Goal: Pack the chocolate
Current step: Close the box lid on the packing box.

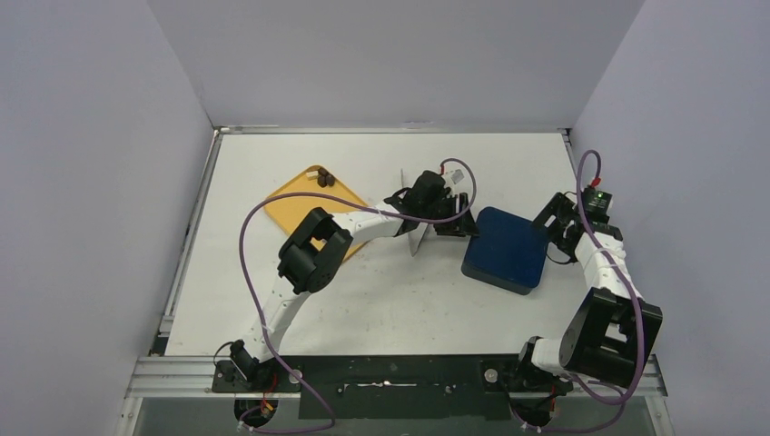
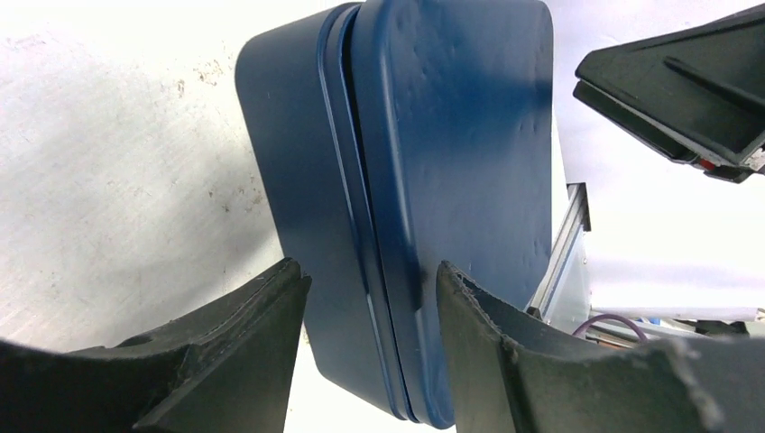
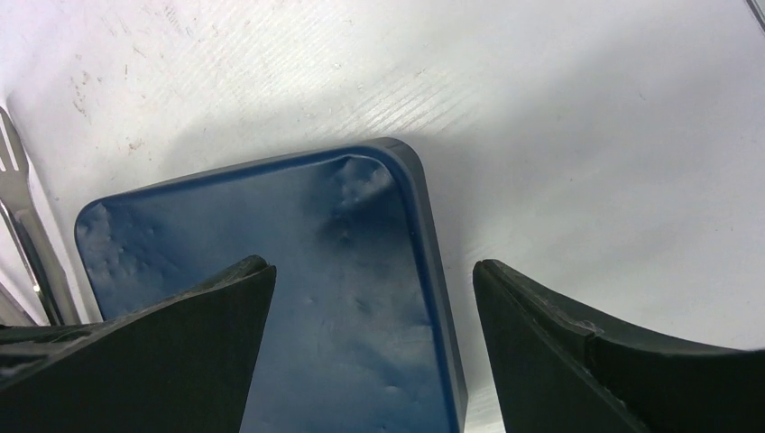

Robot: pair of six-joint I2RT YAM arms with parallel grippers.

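Up at the far corner of the yellow board, in the upper left of the overhead view, sit the only chocolate pieces I can make out. They are a couple of tiny dark lumps close together; any other colours are too small to tell. They look light and rigid, but easy to chip or smear, and smooth enough to squirt out of a hard pinch. I would take each one across its sides with a gentle squeeze, most likely through the metal tongs lying under the left wrist near frame centre. Right of those stands the dark blue tin with its lid seated, well apart from the board. The left gripper is partly open and empty, aimed at the tin's left side. The right gripper is likewise released, hovering over the tin's right-hand corner.
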